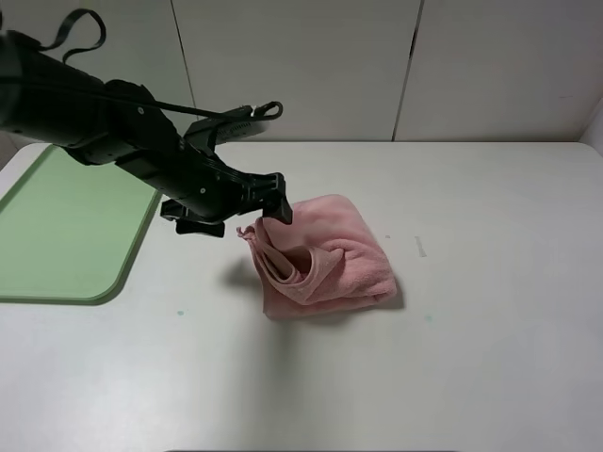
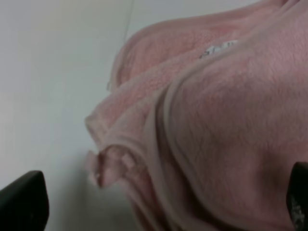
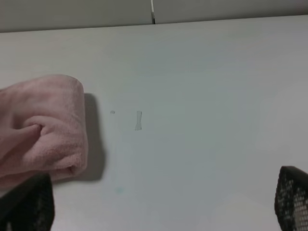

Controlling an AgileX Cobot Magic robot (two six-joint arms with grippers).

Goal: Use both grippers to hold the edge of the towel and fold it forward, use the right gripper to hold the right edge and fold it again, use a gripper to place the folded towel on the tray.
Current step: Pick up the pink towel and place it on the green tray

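Pink terry towel [image 1: 325, 256] lies bunched in loose folds on the white table [image 1: 490, 330], near its middle and well apart from the light green tray [image 1: 66, 235] at the left edge. A small white label [image 2: 219, 48] shows on the cloth in the left wrist view; its print is too blurred to read. Left gripper [image 1: 252, 215] hangs at the towel's left corner, jaws spread wide, gripping nothing. Right gripper [image 3: 163, 204] also stands wide open well away from the towel, holding nothing.

Bulky matte-black arm [image 1: 104, 122], black-jawed hand [image 1: 247, 209] (looped black cable [image 1: 80, 28] behind)
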